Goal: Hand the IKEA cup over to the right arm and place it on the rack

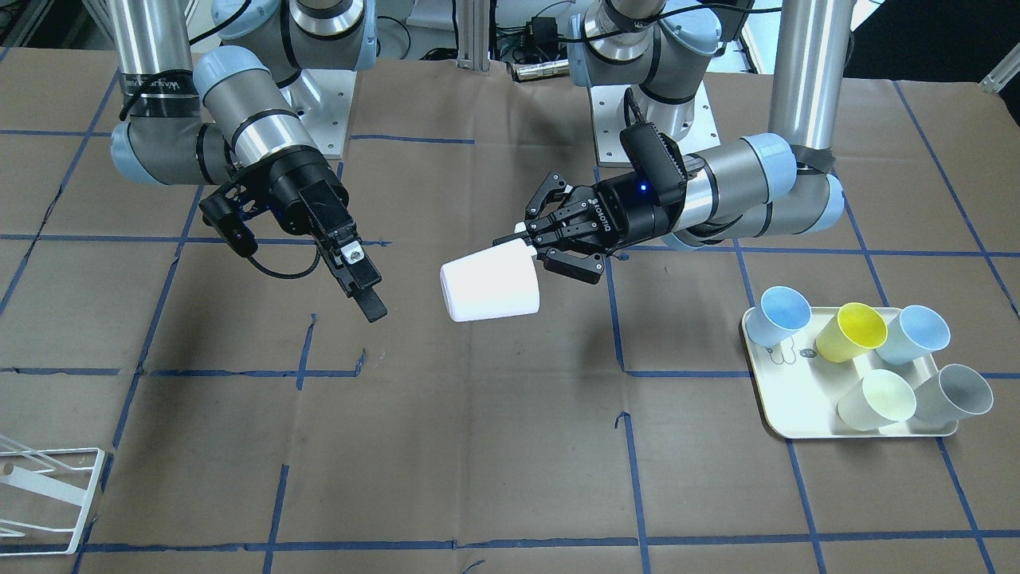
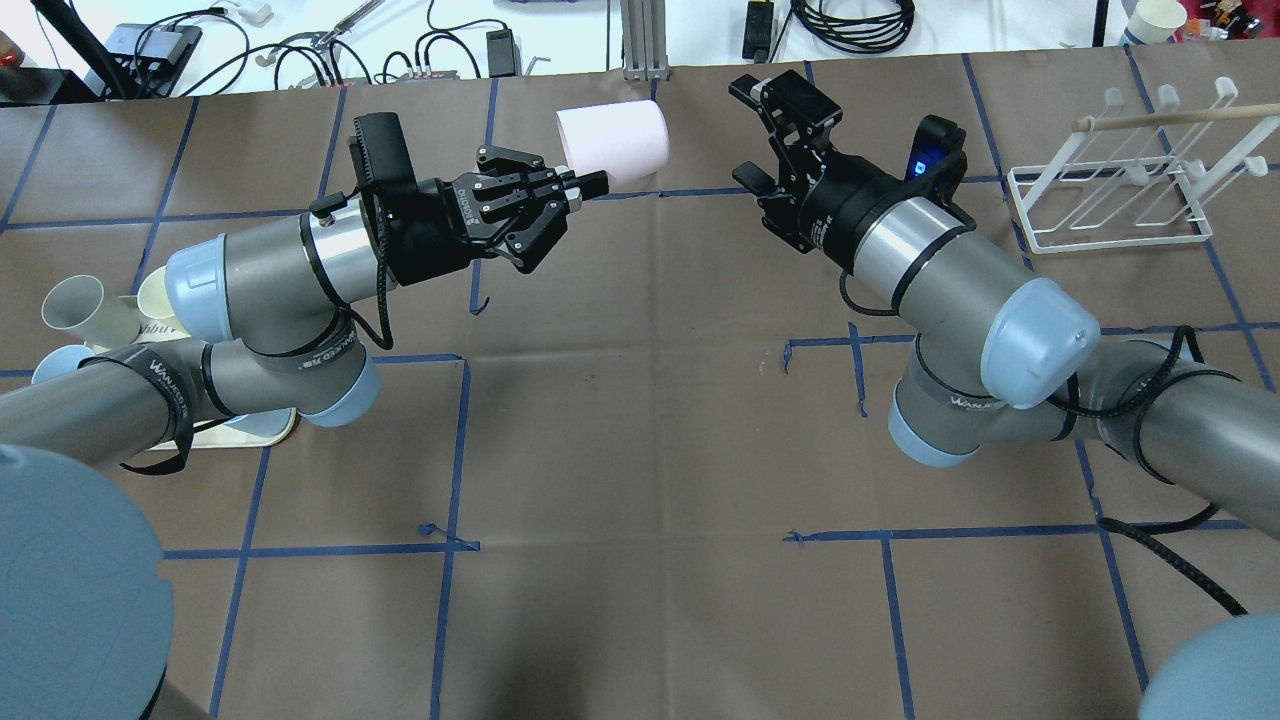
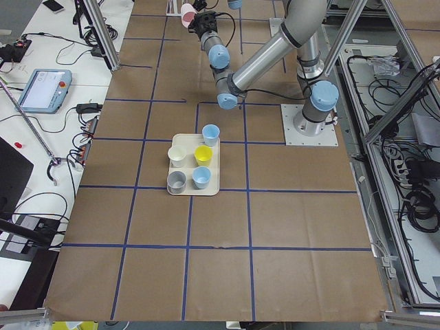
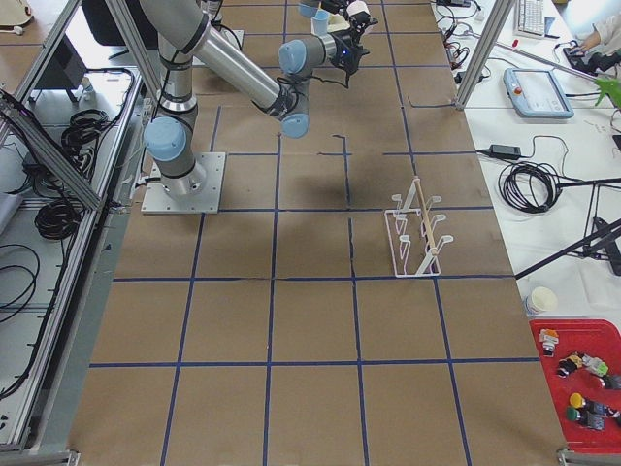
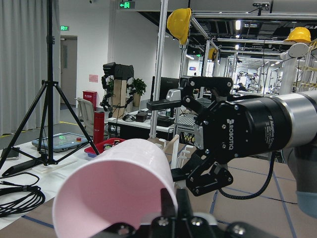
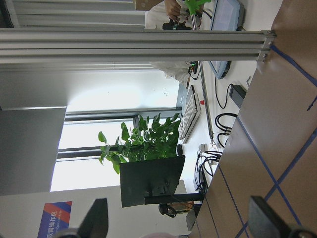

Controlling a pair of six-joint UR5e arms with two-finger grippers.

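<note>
The pale pink IKEA cup [image 2: 612,142] [image 1: 490,285] hangs on its side above the table's middle. My left gripper [image 2: 592,184] [image 1: 522,243] is shut on its rim, one finger inside the mouth. In the left wrist view the cup [image 5: 114,191] fills the lower left. Facing it, a short gap away, my right gripper [image 2: 748,135] [image 5: 173,141] stands open with nothing between its fingers [image 6: 96,220]. The white wire rack [image 2: 1110,200] [image 1: 48,494] [image 4: 417,238] stands at the far right of the table.
A cream tray [image 1: 797,414] [image 3: 206,189] with several coloured cups lies beside my left arm's base side. Brown paper with blue tape lines covers the table. Cables and devices line the far edge [image 2: 300,50].
</note>
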